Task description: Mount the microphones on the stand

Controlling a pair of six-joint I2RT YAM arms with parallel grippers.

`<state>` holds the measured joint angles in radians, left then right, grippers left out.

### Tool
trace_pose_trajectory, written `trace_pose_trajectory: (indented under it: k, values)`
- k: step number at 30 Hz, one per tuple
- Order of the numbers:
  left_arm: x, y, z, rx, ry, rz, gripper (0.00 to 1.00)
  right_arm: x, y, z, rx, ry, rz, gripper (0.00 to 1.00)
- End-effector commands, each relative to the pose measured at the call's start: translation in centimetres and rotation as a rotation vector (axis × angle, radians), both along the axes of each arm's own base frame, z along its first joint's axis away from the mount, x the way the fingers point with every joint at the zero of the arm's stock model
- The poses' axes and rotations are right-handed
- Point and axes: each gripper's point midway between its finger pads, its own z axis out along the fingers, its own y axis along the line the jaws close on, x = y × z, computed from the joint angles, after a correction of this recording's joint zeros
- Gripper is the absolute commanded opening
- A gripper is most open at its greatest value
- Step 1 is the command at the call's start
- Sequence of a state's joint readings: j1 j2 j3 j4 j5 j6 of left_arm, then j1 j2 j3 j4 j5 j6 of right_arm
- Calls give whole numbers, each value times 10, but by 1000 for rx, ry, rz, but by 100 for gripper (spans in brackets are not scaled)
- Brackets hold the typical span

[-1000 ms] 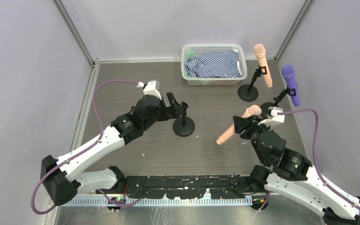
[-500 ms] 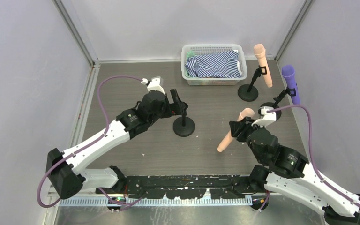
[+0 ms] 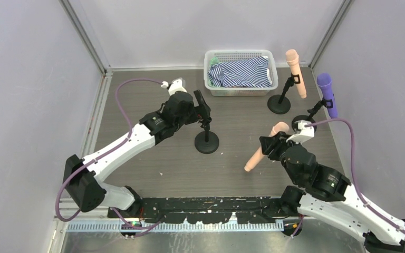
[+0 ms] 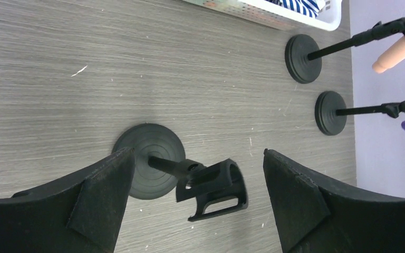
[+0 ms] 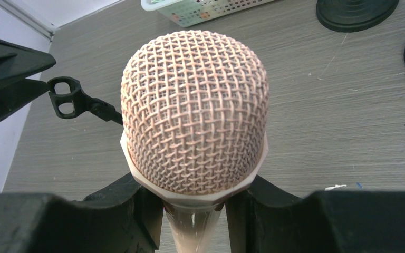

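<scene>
An empty black stand point(image 3: 206, 141) is at mid-table, its clip point(image 4: 213, 187) tilted on the pole. My left gripper point(image 3: 201, 105) hovers over it, open, with the clip between its wide fingers point(image 4: 100, 195) and touching neither. A peach-pink microphone point(image 3: 266, 146) slants in the air, my right gripper point(image 3: 272, 143) shut on its handle just below the mesh head point(image 5: 195, 110). The empty clip point(image 5: 66, 97) lies to its left. Another peach-pink microphone point(image 3: 295, 71) and a purple microphone point(image 3: 328, 95) sit clipped in their own stands at the back right.
A white basket point(image 3: 241, 54) holding a striped cloth point(image 3: 242, 73) stands at the back centre. The round bases of the two loaded stands point(image 3: 279, 104) point(image 3: 300, 122) sit close to the right gripper. Walls close the table in on the left, back and right.
The left arm has reached farther back and right, bringing its open gripper over the empty stand's clip. The right gripper has shifted slightly nearer with the microphone, which now hangs steeper.
</scene>
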<state>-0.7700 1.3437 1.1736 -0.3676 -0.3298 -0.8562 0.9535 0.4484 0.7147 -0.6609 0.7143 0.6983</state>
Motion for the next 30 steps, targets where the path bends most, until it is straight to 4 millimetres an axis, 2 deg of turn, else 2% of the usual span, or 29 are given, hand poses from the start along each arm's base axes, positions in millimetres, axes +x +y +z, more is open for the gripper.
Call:
trace_pose_trajectory:
  k: [1,11,21,24,30]
  values:
    - [9,1,13,-46,22,85,92,-1,-8,22,104,-38,-48,1]
    - [-5,-1,-6,-122,124,131,83,-4,-19,22,128,-48,-83,1]
    - [-15,-33,-18,-176,183,70,73,-5,-22,21,147,-47,-97,1]
    - [-15,-36,-22,-173,192,58,66,-6,-25,20,153,-47,-102,1]
    - [-17,-41,-27,-161,195,20,43,-8,-29,21,161,-52,-116,1]
